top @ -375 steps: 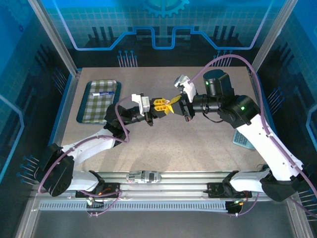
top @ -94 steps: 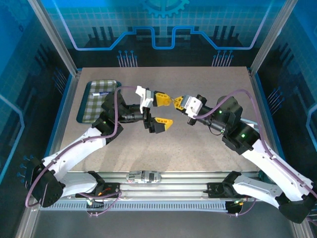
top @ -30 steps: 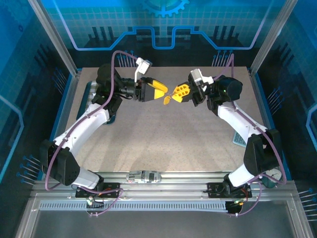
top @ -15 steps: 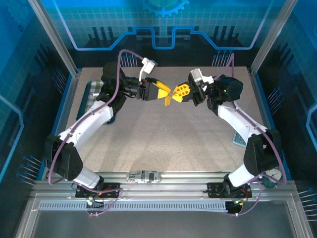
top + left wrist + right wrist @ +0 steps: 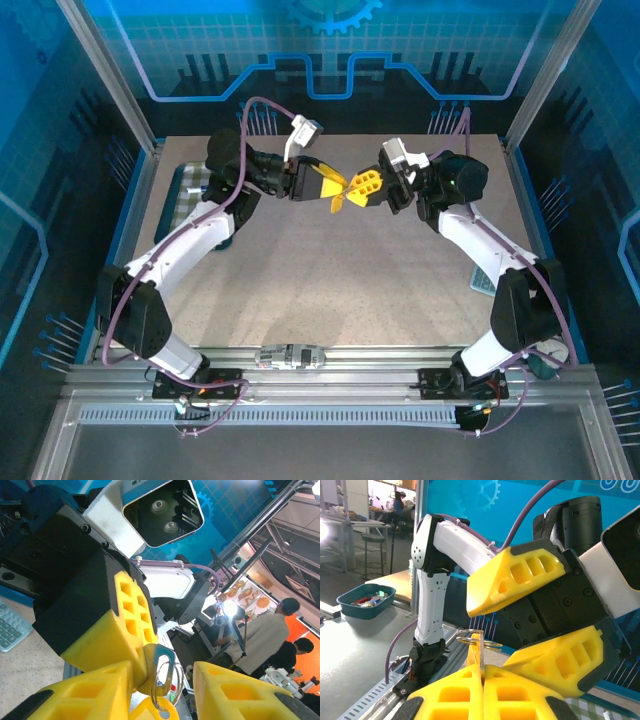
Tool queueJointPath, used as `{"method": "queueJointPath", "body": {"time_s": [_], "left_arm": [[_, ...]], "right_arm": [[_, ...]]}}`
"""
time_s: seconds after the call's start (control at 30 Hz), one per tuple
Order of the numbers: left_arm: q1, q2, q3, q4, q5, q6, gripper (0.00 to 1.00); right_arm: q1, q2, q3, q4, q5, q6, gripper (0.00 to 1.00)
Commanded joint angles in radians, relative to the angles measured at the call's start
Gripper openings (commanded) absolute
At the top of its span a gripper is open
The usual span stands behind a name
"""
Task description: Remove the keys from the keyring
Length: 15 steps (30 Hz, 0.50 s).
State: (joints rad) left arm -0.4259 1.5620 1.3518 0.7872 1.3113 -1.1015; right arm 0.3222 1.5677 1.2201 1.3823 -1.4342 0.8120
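We see both arms raised over the surface [image 5: 330,290], meeting in mid-air nearer its far edge, about midway along. The left end effector [image 5: 165,692] has its jaws narrowly apart, one on either side of the dangling pieces. The right end effector [image 5: 481,677] is clamped on the grey key [image 5: 159,666]. The yellow-orange keyring [image 5: 152,711] hangs just beneath it.

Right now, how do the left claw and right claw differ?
Left claw is open, straddling the thin wire ring; right claw is shut on the small grey metal key. Left claw holds nothing; right claw carries key and ring. Both are yellow-tipped, meeting above the beige table.
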Motion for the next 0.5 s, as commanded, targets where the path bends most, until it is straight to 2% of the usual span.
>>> {"method": "queueJointPath", "body": {"time_s": [0.0,0.17,0.33,0.4,0.47], "left_arm": [[-0.011,0.022,0.038,0.101,0.03,-0.074,0.34],[-0.011,0.046,0.04,0.21,0.037,-0.163,0.27],[-0.009,0.087,0.052,0.416,0.036,-0.332,0.1],[-0.008,0.109,0.064,0.501,0.032,-0.406,0.0],[-0.007,0.123,0.07,0.535,0.022,-0.441,0.0]], "right_arm": [[0.012,0.008,0.039,0.039,-0.006,0.007,0.0],[0.014,0.012,0.045,0.04,-0.001,0.008,0.0],[0.012,0.012,0.043,0.04,0.005,0.003,0.0],[0.007,0.007,0.034,0.04,0.028,-0.008,0.0],[0.003,-0.005,0.027,0.031,0.045,-0.029,0.0]]}}
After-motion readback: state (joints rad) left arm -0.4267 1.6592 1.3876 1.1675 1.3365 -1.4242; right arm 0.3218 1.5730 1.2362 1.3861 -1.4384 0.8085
